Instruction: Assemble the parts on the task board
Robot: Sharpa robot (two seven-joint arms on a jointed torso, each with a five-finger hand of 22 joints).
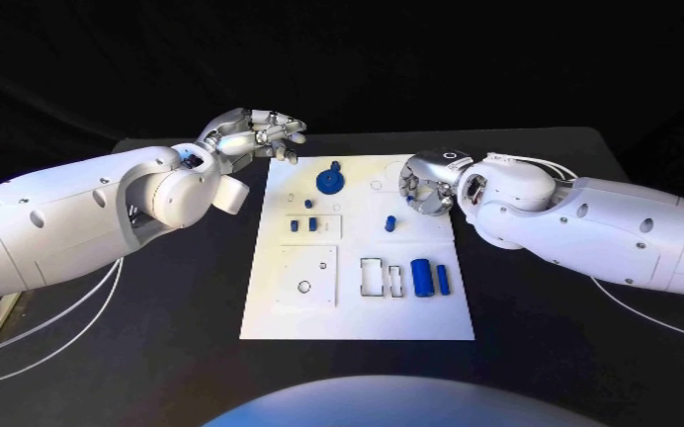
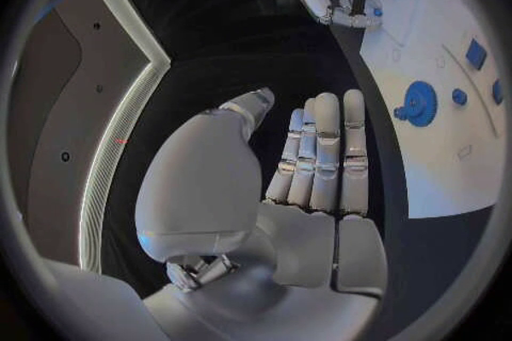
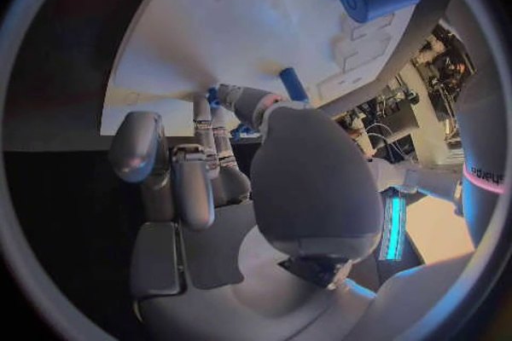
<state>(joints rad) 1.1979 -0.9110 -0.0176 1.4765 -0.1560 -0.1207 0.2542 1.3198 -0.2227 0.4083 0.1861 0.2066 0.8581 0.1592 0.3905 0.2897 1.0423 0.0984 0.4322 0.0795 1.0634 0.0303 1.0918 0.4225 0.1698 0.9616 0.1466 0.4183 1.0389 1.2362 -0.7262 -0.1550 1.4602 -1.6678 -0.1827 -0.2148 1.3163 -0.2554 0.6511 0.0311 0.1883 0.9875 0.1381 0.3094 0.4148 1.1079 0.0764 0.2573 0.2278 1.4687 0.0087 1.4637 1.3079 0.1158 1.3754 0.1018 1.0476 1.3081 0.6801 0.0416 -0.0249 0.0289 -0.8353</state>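
The right hand hovers empty, fingers loosely apart, at the flat white task board's edge — a reach, I judge. The small upright blue peg stands just beside its fingertips; next comes a pinch. The left hand idles off-board, fingers straight, holding nothing.

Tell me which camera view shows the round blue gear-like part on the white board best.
The head view: the round blue gear-like part lies unobstructed there, near the white board's far end. The left wrist view shows it too, bent near the rim. In the right wrist view I cannot identify it.
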